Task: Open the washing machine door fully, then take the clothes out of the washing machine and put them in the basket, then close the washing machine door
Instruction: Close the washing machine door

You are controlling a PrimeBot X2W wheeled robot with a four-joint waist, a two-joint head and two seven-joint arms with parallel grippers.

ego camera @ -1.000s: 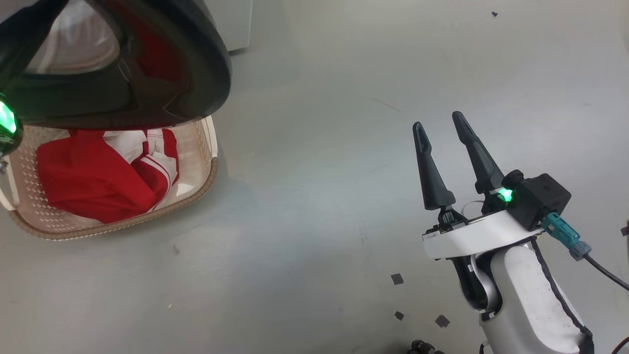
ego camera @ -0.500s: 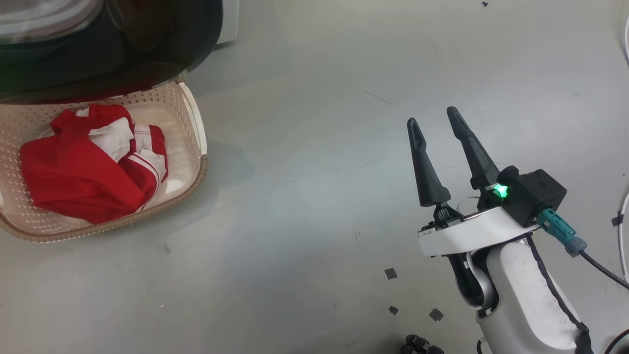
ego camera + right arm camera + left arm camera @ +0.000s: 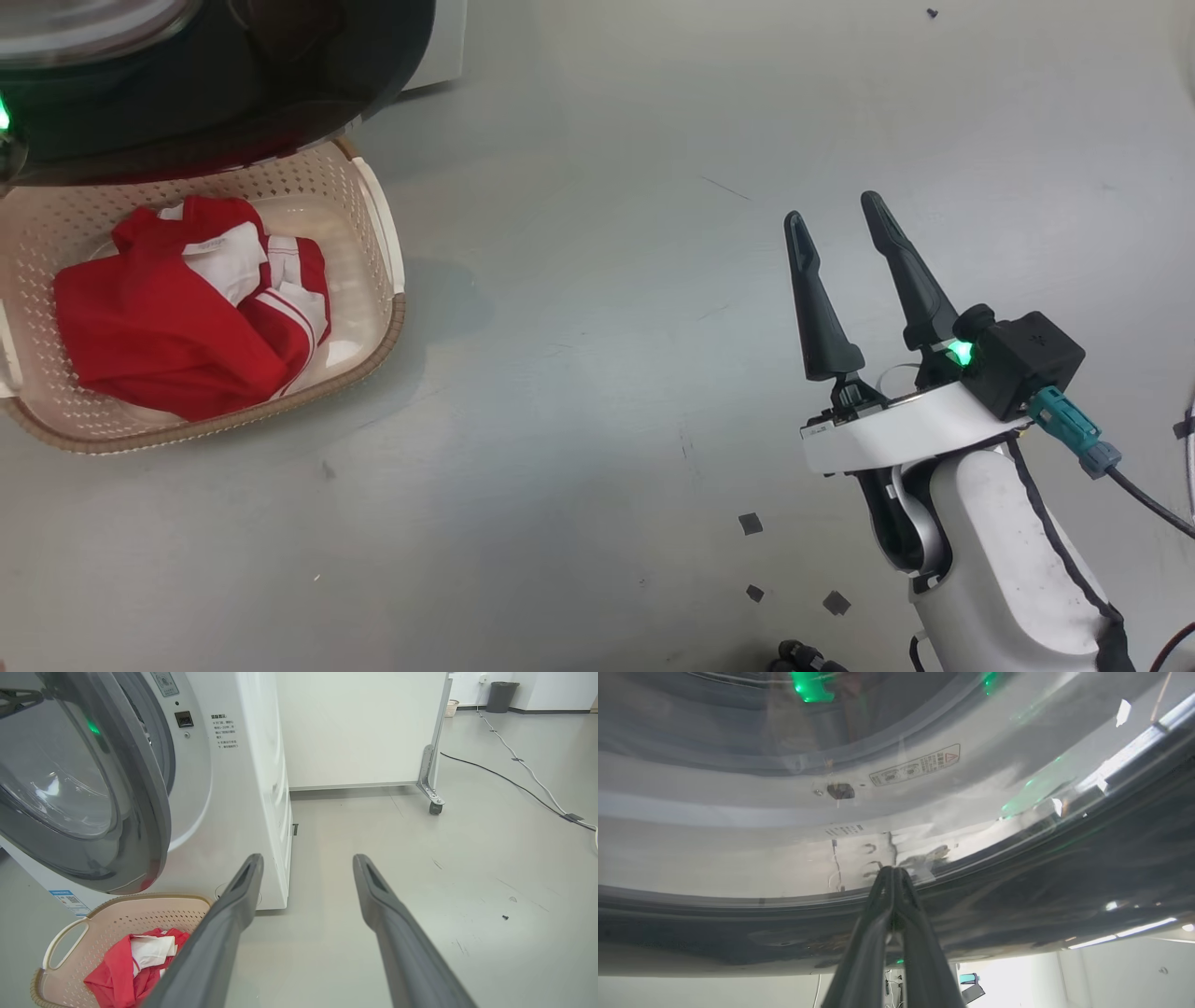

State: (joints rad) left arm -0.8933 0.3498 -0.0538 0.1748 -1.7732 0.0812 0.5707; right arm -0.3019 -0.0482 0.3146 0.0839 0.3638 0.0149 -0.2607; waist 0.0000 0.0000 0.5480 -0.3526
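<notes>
Unload done; door close is what's left.
You've got the red garment [image 3: 177,327] lying in the cream basket [image 3: 400,322] on the floor under the washing machine door [image 3: 84,779], which stands partly open off the washing machine [image 3: 243,812]. Your left gripper [image 3: 893,877] is clenched on nothing, tips together at the door's black rim, apparently touching it. Your right gripper [image 3: 833,210] is released and empty, over the floor well apart from the basket. Remaining, as I read it: push the door home until it latches.
</notes>
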